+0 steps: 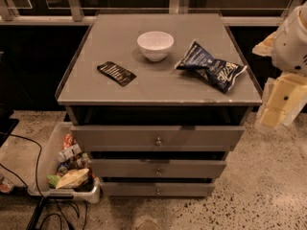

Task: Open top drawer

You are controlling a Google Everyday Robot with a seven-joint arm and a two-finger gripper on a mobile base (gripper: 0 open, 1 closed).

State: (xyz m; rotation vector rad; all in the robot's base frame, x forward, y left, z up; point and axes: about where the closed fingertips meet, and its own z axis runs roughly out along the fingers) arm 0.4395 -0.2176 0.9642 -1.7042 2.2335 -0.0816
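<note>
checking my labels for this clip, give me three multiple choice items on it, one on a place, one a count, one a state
1. Where is the gripper? A on a drawer knob; B right of the cabinet, off the knobs; C above the cabinet top.
2. How many drawers are there? A two; B three; C four.
3. How does the white bowl stand? A upright; B upside down; C on its side.
Answers: 1 B, it hangs beside the cabinet's right edge, far from the knob of the top drawer. 2 B, three fronts are stacked. 3 A, its mouth faces up.
</note>
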